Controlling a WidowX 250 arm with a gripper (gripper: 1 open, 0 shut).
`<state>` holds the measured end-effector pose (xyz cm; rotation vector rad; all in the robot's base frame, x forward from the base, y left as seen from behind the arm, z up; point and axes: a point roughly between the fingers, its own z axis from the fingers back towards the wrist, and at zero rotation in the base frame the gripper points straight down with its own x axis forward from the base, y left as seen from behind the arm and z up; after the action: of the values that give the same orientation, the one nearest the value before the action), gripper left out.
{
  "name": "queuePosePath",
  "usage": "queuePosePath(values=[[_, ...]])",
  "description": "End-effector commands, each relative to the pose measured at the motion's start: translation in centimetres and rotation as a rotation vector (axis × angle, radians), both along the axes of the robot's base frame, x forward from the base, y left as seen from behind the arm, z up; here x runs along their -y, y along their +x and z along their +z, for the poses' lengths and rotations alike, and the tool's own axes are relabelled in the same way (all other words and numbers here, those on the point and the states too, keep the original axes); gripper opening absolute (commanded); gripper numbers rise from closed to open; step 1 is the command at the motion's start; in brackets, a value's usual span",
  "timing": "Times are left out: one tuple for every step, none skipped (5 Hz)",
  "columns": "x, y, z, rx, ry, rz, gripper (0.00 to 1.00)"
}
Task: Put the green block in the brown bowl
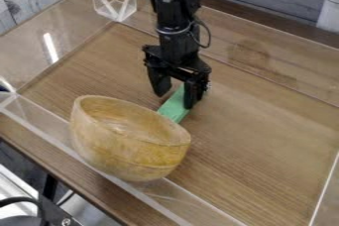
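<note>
One green block [175,110] lies on the wooden table [252,121]. One brown bowl [129,136] sits there too (the larger item by far). One robot arm [171,12] is in view, bearing one gripper [176,89]. One clear wall [54,42] rings the surface.

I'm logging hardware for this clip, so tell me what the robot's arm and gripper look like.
The arm is black throughout, a slim column of blocky segments with dark cables running alongside its wrist. It ends in a black gripper with two flat, straight, parallel fingers. No coloured markings, labels or logos are legible at this resolution.
</note>
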<state>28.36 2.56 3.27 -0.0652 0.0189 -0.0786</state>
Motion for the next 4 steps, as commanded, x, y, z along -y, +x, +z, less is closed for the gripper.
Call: queuePosePath(values=[[0.0, 0.7, 0.5, 0.03, 0.009, -0.003, 0.0], [0.1, 0.8, 1.4, 0.039, -0.003, 0.009, 0.0], [0.1, 1.0, 2.6, 0.054, -0.019, 0.024, 0.0], [0.1, 1.3, 4.1, 0.075, -0.038, 0.038, 0.0]])
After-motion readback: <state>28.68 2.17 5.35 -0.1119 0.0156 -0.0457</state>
